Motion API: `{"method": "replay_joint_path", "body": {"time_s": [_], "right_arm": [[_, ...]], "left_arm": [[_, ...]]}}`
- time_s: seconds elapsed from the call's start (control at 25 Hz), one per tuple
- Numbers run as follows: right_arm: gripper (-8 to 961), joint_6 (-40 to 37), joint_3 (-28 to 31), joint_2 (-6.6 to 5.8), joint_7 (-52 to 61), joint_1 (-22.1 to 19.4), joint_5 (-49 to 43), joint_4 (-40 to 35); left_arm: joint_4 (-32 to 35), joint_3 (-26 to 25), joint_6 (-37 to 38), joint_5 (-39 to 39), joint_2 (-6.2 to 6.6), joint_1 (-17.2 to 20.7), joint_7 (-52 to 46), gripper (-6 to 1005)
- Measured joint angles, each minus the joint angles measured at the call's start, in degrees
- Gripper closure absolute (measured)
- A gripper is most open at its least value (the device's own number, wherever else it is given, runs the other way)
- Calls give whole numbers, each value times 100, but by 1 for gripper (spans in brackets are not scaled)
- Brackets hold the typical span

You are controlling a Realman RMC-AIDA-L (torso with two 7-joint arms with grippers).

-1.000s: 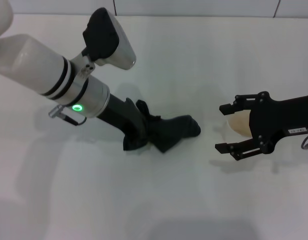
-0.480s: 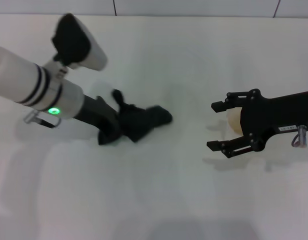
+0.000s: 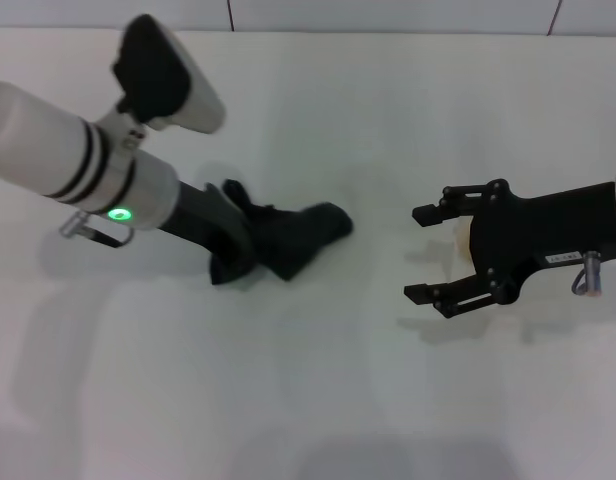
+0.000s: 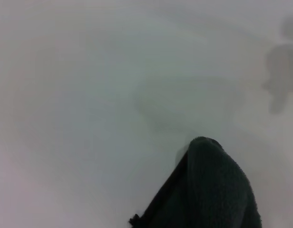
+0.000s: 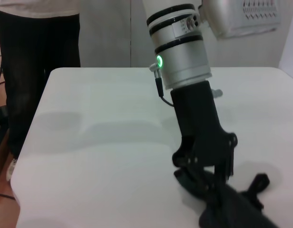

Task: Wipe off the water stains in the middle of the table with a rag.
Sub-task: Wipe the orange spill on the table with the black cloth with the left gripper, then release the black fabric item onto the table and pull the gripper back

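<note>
Moved since a second ago: rag [image 3: 288,236] dragged leftward across table [image 3: 318,400], then back slightly right; right gripper [image 3: 425,254] shifted left, now covering most of the pale cup seen before.

Rag: dark cloth, bunched, lying on table left of centre, one end pinched in left gripper [image 3: 231,262], free end trailing right. Also seen in left wrist view [image 4: 208,190] and right wrist view [image 5: 232,204].

Water stains: none discernible on the white surface; cannot tell whether wiped or hidden.

Left gripper: closed on rag, pressed low to table, arm angled in from far left.

Right gripper: fingers spread wide, holding nothing, hovering at right, well apart from rag.

Cup [image 3: 458,240]: only a pale sliver showing behind right gripper.

Risks, as judgement: rag slipping from pinch under drag friction; bunched cloth missing the blotch, smearing rather than lifting; right gripper nudging the cup and spilling more.

Writing: small white label on right gripper body, unreadable. Green indicator light on left arm.
</note>
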Motion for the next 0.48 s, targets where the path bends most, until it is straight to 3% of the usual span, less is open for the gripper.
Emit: {"method": "replay_joint_path", "body": {"time_s": [0.04,0.24,0.48], "right_arm": [[96,6,-4,0,0,0,0,0],[97,17,-6,0,1,0,0,7],[97,-25,-5,0,13,8,-2,-12]], "left_arm": [[-5,405,4,-273,-8,-51,-9,895],[18,1005,22,-812,-12,-84,-47,894],[-39,960,-29,-806,11,16,-75,894]]}}
